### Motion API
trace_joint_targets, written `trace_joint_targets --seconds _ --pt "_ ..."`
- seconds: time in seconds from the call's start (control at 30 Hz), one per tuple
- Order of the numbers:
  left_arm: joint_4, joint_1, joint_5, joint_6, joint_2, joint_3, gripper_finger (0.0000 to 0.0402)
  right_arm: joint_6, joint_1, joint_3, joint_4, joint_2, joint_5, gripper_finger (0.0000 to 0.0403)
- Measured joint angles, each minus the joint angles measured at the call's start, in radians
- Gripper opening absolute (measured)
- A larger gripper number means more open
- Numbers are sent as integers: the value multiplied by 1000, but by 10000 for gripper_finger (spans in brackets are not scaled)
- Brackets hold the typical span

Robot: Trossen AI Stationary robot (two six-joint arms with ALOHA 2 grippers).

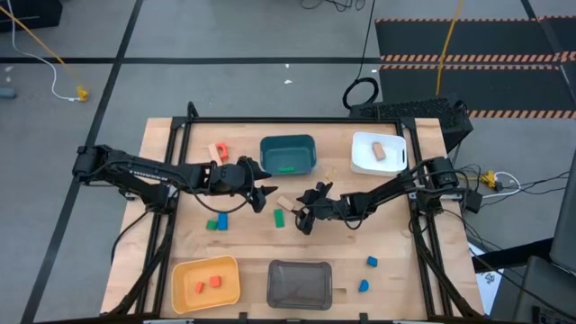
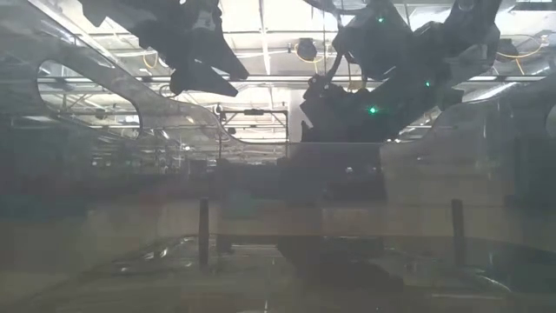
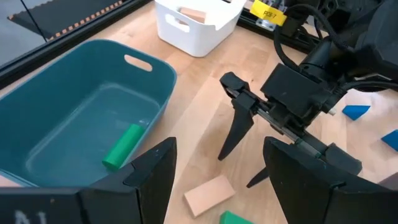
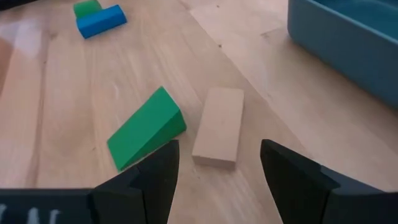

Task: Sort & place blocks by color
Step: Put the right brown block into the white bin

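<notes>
R gripper (image 4: 214,171) open, empty, just over tan block (image 4: 218,126) mid-worktop, green wedge (image 4: 145,127) close beside it. L gripper (image 3: 214,180) open, empty, near the teal bin (image 3: 93,118). I'd center jaws on tan's narrow sides, clear of wedge, then close.

Both arms meet mid-table: left gripper (image 1: 269,196) and right gripper (image 1: 304,213) flank a tan block (image 1: 287,202) and a green block (image 1: 279,218). Teal bin (image 1: 288,141) has a green piece, white bin (image 1: 378,165) a tan one, yellow bin (image 1: 184,276) two orange ones.
</notes>
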Motion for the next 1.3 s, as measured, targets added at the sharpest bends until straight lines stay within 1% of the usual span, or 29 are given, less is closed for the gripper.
trace_joint_targets --seconds 0.13,0.27,0.37,0.47,0.6,0.73,0.83,0.93,1.03,1.13,1.3 --pt "0 0 0 -7 0 0 241 -5 0 0 2 0 -3 217" --pt "0 0 0 -7 0 0 241 -81 0 0 23 0 -77 217" --pt "0 0 0 -7 0 0 241 -144 0 0 30 0 -74 217" --pt "0 1 -1 -7 0 0 241 -160 -8 0 51 1 -76 219" --pt "0 1 -1 -7 0 0 241 -161 -21 0 87 35 -76 236" --pt "-1 1 0 -4 0 0 241 -152 -27 0 173 102 -75 258" --pt "-2 1 -1 -3 0 0 241 -149 -27 0 247 137 -75 265" --pt "-2 1 0 0 0 0 241 -160 -27 0 274 144 -67 264" --pt "-2 1 0 1 0 0 241 -185 -27 0 261 145 -22 257" --pt "-2 1 -1 3 0 0 241 -235 -26 0 247 145 -20 247" --pt "-2 1 -1 11 0 0 241 -237 -25 0 206 145 -19 232"
